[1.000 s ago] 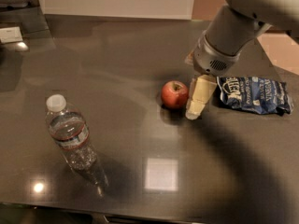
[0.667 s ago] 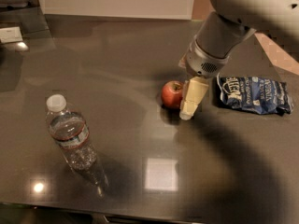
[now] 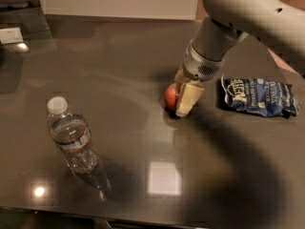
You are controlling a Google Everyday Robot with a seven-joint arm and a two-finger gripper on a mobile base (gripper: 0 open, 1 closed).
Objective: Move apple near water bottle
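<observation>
Table: dark and glossy, with pale glints of light on it; it fills most of the view.
Arm: pale grey, entering from the upper right and slanting down toward the middle of the table.
Snack bag: blue, crumpled, lying flat right of centre. It has white lettering at its left end, too blurred to read.
Water bottle: clear plastic, standing at the lower left with its white cap on top. A label band edged in red wraps the middle, and no writing on it can be made out.
Gripper: cream-coloured, lowered to the table at the apple, its tip against the apple's right side.
Gripper state: whether it is open or clamped on the fruit cannot be told.
Apple: small and red, resting on the table near the centre, partly hidden by the gripper. It is left of the snack bag and well apart from the water bottle.
White card: at the far left edge, with print too small to read.
</observation>
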